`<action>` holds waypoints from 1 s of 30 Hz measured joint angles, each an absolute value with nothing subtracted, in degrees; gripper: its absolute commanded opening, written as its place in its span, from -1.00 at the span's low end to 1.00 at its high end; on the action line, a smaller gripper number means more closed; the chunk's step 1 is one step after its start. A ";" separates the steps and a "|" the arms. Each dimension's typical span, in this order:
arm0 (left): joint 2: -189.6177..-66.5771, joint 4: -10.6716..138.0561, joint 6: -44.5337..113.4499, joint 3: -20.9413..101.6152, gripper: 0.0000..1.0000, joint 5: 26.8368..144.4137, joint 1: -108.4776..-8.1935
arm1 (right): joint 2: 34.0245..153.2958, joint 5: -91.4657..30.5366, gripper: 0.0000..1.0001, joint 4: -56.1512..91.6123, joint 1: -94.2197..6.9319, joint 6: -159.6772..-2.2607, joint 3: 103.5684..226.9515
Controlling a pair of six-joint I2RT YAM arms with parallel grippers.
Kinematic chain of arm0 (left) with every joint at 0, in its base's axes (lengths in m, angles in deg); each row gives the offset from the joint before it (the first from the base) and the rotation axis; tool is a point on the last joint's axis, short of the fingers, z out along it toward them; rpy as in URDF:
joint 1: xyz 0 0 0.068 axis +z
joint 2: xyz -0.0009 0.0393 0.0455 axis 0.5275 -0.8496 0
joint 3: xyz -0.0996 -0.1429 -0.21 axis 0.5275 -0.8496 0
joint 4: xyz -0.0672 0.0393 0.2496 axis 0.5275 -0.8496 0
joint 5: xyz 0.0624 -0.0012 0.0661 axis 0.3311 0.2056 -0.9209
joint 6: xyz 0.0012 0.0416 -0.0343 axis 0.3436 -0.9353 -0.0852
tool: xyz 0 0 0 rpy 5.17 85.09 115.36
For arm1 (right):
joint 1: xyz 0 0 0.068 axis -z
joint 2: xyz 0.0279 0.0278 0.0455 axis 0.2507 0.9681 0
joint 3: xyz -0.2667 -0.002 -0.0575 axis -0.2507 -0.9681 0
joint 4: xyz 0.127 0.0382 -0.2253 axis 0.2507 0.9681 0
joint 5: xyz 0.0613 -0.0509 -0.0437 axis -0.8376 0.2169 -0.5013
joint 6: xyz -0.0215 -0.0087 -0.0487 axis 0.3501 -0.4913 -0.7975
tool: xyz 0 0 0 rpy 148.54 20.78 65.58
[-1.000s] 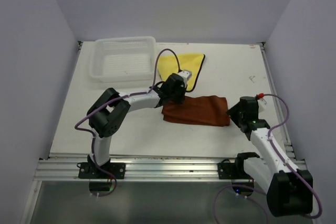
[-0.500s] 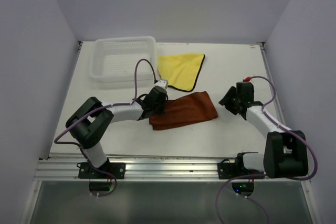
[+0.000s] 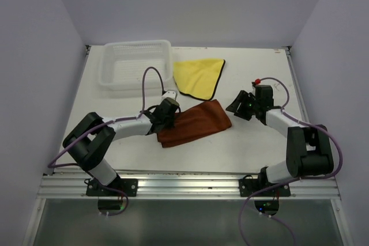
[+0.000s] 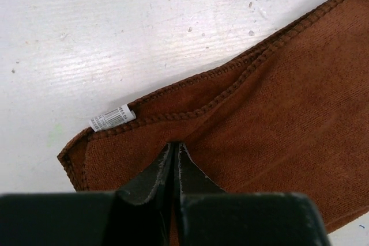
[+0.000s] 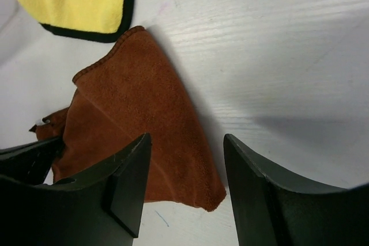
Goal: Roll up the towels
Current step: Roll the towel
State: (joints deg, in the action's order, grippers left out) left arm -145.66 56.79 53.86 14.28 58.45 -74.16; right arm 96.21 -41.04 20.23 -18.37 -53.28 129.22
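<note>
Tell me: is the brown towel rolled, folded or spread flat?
Folded, not rolled: the brown towel shows two stacked hemmed edges near its tag.

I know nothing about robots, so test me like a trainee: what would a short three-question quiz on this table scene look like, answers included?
1. True or false: the yellow towel lies spread on the table, outside the white basket.
2. What is the left gripper shut on? A) the yellow towel B) the rust-brown towel C) the basket's rim
3. Fill in: the right gripper is near the rust-brown towel with its jaws ____.
Key: 1 true; 2 B; 3 open.
</note>
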 measured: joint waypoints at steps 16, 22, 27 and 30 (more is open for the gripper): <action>-140.96 54.63 53.07 22.43 -0.59 58.56 -74.14 | 109.11 -45.46 0.04 12.29 -22.79 -54.94 135.97; -144.46 59.11 51.83 27.41 -0.65 65.53 -75.12 | 111.73 -41.54 -0.16 13.78 -26.20 -57.85 140.45; -151.32 62.80 51.85 33.84 -0.69 69.81 -77.55 | 113.26 -38.72 -0.43 15.48 -26.99 -59.60 141.81; -155.19 64.09 52.07 36.20 -0.71 72.22 -78.66 | 114.36 -38.07 -0.60 16.03 -26.99 -60.04 142.27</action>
